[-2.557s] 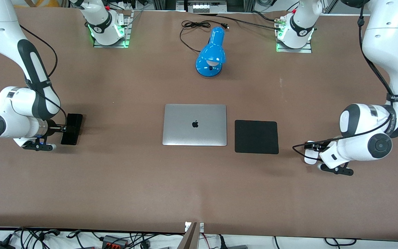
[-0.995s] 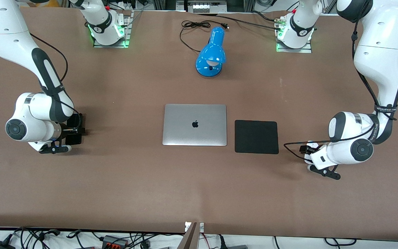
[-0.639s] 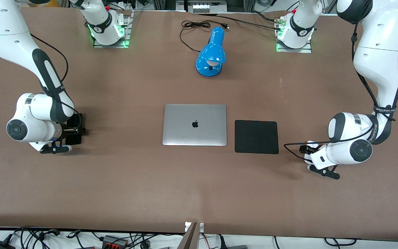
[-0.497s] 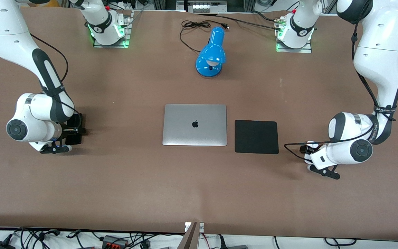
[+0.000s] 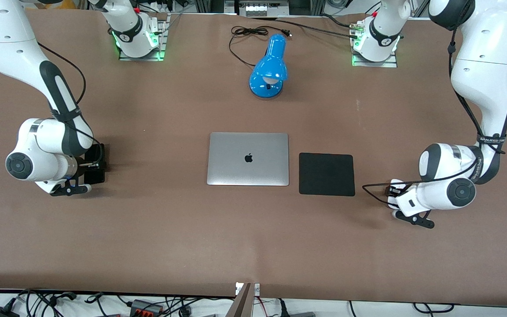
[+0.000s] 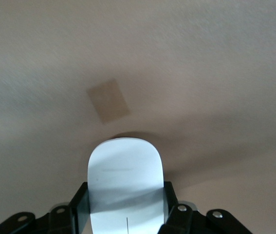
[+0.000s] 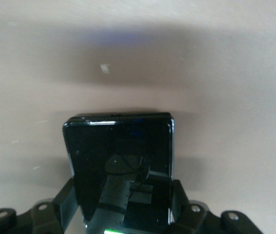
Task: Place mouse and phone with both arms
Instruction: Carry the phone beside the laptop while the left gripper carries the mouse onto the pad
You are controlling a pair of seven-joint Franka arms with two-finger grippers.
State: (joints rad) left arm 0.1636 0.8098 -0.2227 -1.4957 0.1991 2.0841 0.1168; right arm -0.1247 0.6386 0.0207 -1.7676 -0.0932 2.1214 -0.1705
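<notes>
The phone [image 5: 94,165], a black glossy slab, is at the right arm's end of the table, level with the laptop. My right gripper [image 5: 90,166] is shut on it; in the right wrist view the fingers [image 7: 64,201] press both long sides of the phone [image 7: 120,161]. The mouse [image 5: 393,201], white and oval, is at the left arm's end, mostly hidden under the wrist. My left gripper [image 5: 392,194] is shut on it; in the left wrist view the fingers [image 6: 79,204] clamp both sides of the mouse [image 6: 125,175]. Both things are low at the table surface.
A closed silver laptop [image 5: 248,158] lies mid-table with a black square pad [image 5: 326,174] beside it, toward the left arm's end. A blue desk lamp [image 5: 270,66] and its cable [image 5: 249,33] lie farther from the front camera. A tan patch [image 6: 108,100] marks the table near the mouse.
Both arms have come in over their things, the right gripper onto the phone and the left onto the mouse. In the last half second both wrists shifted only slightly.
</notes>
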